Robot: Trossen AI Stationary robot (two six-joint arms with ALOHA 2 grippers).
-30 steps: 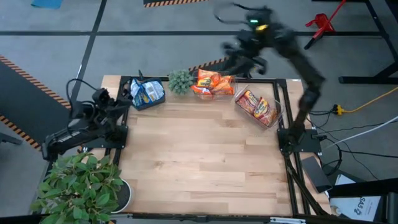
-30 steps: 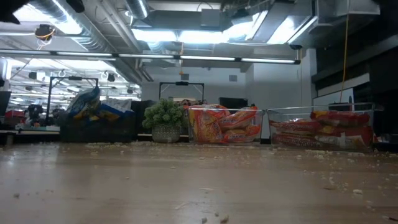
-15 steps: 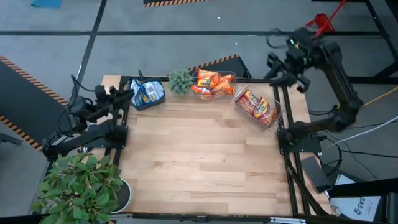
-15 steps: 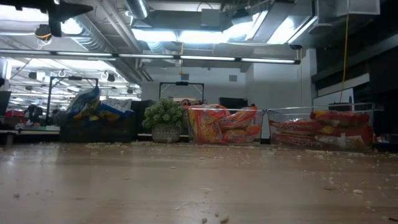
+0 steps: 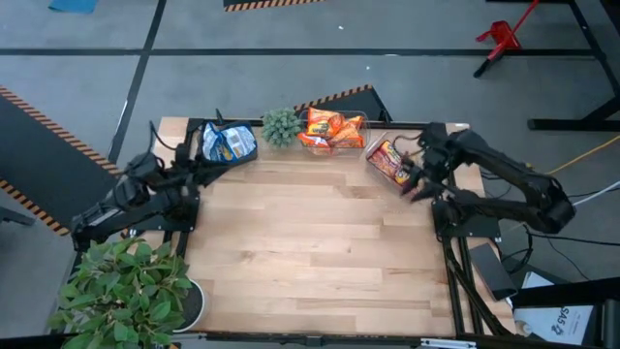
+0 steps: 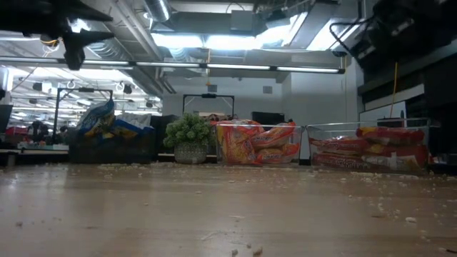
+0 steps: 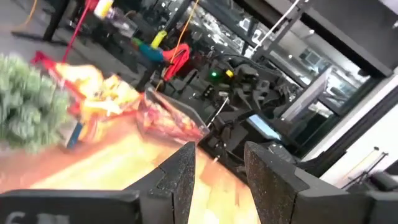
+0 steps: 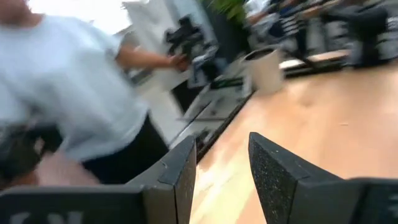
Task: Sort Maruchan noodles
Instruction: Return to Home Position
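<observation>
Floor point(image 5: 291, 82): grey, crossed by dark lines; orange-and-black striped tape point(image 5: 29, 105) at one side.
Ceiling point(image 6: 235, 14): bare ducts point(image 6: 114, 32), bright light panels point(image 6: 207, 39).
Table point(image 5: 310, 252): light wood planks, scattered crumbs.
Beside table: leafy potted plant point(image 5: 121, 286); red stand point(image 5: 499, 37).

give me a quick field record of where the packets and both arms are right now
blue packets: piled in the black bin, back left
orange packets: in the middle clear bin
red packets: in the right clear bin, which sits at an angle
small plant: between the black bin and the middle clear bin
loose packets: none visible
left end effector: open, empty, at the table's left edge
right end effector: open, empty, at the right edge by the red packets
</observation>
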